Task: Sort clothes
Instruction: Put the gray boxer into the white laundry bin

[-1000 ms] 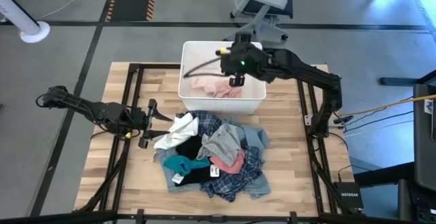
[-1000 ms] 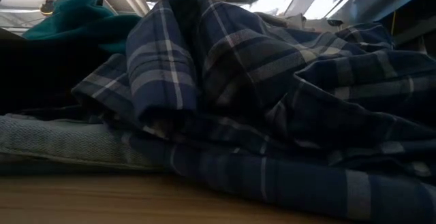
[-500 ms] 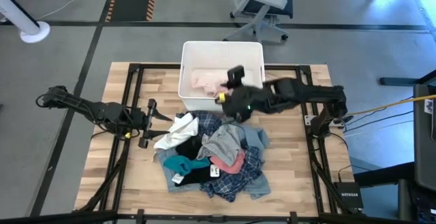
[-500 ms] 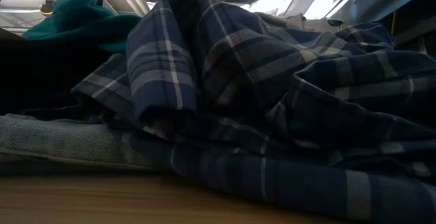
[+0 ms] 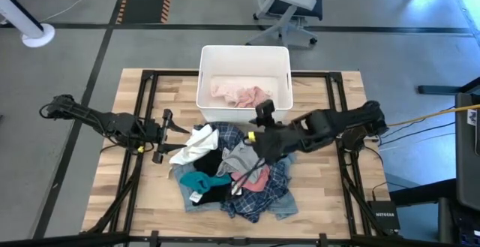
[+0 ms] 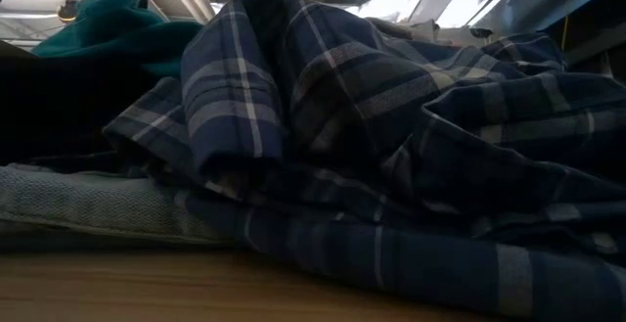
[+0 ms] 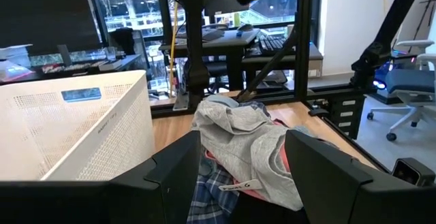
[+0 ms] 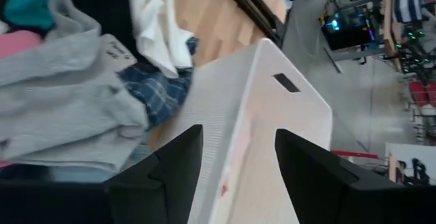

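Your right gripper [image 5: 259,143] hangs with its fingers spread and nothing between them, above the bin's near wall, just beyond the grey garment [image 5: 246,158] at the top of the pile of clothes [image 5: 229,172]. Just behind it stands the white bin [image 5: 244,54], holding a pink piece [image 5: 240,93]. Beside the grey garment lie a white piece [image 5: 193,145], a teal piece [image 5: 201,181] and a plaid shirt [image 6: 391,165]. Your left gripper [image 5: 166,136] waits at the pile's far side, fingers open and empty, near the white piece.
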Controlling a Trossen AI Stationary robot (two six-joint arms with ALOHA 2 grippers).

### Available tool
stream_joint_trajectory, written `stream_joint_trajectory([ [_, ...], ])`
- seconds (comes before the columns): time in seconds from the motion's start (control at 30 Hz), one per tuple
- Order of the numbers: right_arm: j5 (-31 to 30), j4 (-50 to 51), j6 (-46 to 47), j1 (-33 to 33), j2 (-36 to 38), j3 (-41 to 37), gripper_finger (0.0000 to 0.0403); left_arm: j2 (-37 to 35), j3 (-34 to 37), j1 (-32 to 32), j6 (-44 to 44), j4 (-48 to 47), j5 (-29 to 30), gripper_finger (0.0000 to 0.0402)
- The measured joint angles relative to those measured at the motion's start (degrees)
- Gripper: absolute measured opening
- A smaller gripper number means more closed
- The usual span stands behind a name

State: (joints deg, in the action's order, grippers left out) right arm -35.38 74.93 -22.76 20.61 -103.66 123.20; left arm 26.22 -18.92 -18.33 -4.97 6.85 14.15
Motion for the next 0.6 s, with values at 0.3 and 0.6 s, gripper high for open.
stream_joint_trajectory([
  [0.3,1.11,-3.47,0.51,3.73,-0.02,-6.85,0.0202,0.0,0.0,0.0,0.02,0.07,0.02,0.021],
  [0.6,5.19,-8.31,5.66,3.75,-0.04,-18.19,0.0202,0.0,0.02,0.0,0.04,0.2,0.0,0.021],
])
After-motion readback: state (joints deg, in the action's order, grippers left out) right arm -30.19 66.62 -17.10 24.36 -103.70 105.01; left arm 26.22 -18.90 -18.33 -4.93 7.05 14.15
